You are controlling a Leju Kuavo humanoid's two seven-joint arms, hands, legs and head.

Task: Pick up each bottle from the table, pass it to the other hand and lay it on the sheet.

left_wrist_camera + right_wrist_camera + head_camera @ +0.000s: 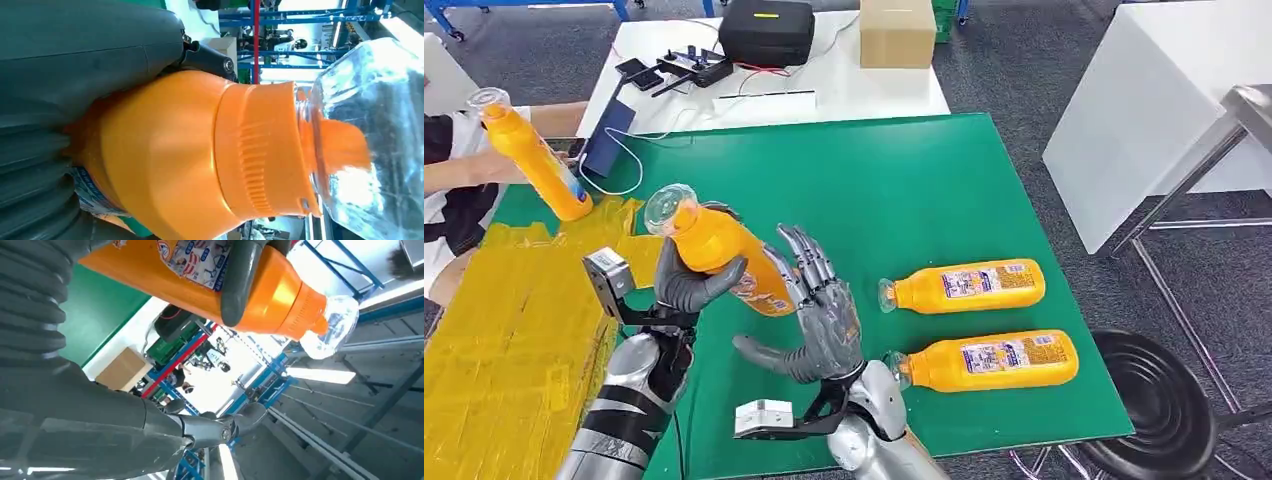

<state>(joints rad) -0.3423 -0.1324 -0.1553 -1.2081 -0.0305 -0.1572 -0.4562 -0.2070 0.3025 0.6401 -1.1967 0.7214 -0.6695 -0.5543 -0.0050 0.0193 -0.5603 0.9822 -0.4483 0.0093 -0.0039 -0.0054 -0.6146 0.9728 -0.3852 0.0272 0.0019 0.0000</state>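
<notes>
L hand [686, 283] grips an orange bottle [724, 255] w/ a clear cap [667, 208], held up over the green table [944, 190] near its front-left part, bottle tilted, cap end up and toward the left, base end down toward the R hand [819, 320]. L thumb wraps across the bottle's body just below the shoulder; in the left wrist view the same bottle [190, 155] sits tight against the grey thumb [90, 45], orange collar and clear cap [380, 130] up close. R hand is beside the bottle's lower end, palm facing away from the head camera, fingers spread wide and upright, thumb out to the side; fingertips look to be touching or just behind the bottle's base, can't tell which. Right wrist view shows the bottle [210, 280] overhead w/ a dark finger [240, 285] of the other hand across its label. Two more orange bottles lie on their sides on the table's right part, caps pointing left: one farther back [969, 286], one nearer the front edge [994, 361], near each other but apart. Yellow sheet [504, 330] covers the table's left side. At far left another orange bottle [534, 155] stands at the sheet's back edge, a person's arm behind it. Behind the green table: white table [844, 85] w/ a black case [767, 30], cardboard box [897, 32], cables.
</notes>
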